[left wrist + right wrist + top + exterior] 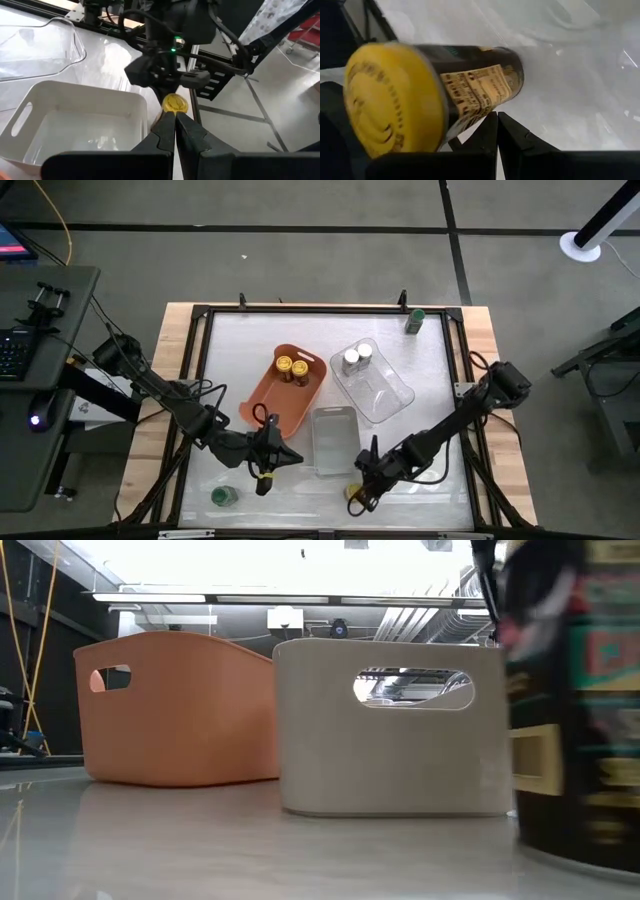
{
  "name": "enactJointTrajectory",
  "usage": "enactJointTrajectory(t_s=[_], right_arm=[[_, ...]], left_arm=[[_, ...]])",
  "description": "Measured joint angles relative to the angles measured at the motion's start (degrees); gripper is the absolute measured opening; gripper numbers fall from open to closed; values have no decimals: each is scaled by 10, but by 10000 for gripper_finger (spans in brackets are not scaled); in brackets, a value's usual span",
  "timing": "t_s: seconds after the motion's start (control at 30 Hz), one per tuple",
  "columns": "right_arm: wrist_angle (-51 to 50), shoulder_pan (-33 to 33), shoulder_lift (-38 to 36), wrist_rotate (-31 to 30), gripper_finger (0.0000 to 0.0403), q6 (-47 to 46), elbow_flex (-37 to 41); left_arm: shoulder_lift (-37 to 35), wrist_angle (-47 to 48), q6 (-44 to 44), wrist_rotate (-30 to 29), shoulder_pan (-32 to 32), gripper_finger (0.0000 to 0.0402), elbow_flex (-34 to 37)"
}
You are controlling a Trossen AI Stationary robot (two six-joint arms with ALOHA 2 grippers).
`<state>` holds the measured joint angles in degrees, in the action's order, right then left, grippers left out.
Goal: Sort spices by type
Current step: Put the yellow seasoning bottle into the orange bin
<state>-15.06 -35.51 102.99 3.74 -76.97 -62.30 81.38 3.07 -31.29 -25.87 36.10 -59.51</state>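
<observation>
At the near edge of the table (440, 340), the right hand (360, 496) sits low beside a yellow-lidded spice jar (353, 493). In the right wrist view that jar (435, 95) fills the frame just past the fingers (512, 137), which lie pressed together with the jar outside them, so the hand is closed and grips nothing. Left of it along the same edge, a green-lidded jar (221, 496) lies on the table by itself. The left hand (265, 478) hovers between these two jars, just left of the grey tray (335, 442); its fingers (172, 135) are also shut tight and empty, pointing toward the right arm's jar. Behind the grey tray, the orange tray (265, 405) holds two yellow-lidded jars (292, 368) at its far end, and the clear tray (385, 395) holds two silver-lidded jars (357, 357) at its far end. In the far right corner another green-lidded jar (414, 321) stands upright alone.
</observation>
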Motion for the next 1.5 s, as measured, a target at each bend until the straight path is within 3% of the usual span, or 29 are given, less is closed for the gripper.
enactJointTrajectory(t_s=[0.27, 0.53, 0.83, 0.93, 1.17, 1.4, 1.5], right_arm=[[1, 0, 56, -25, 0, 56, -79], [1, 14, 109, -83, 0, 140, -165], [-5, 43, 152, -81, 0, 283, -259], [-69, 44, 144, -81, 0, 324, -292], [-306, 11, 116, -96, 0, 358, -361], [-455, -42, 86, -121, 0, 266, -363], [-503, -66, 84, -123, 0, 215, -363]], left_arm=[[0, 0, 20, 5, 0, 0, 0], [0, 9, 140, 53, 0, 0, 0], [0, 18, 261, 63, 0, 3, 0], [0, 18, 300, 63, 0, 15, 0], [0, 23, 326, 77, -4, 90, 0], [5, 105, 271, 100, -26, 216, -49], [27, 135, 231, 147, -42, 260, -87]])
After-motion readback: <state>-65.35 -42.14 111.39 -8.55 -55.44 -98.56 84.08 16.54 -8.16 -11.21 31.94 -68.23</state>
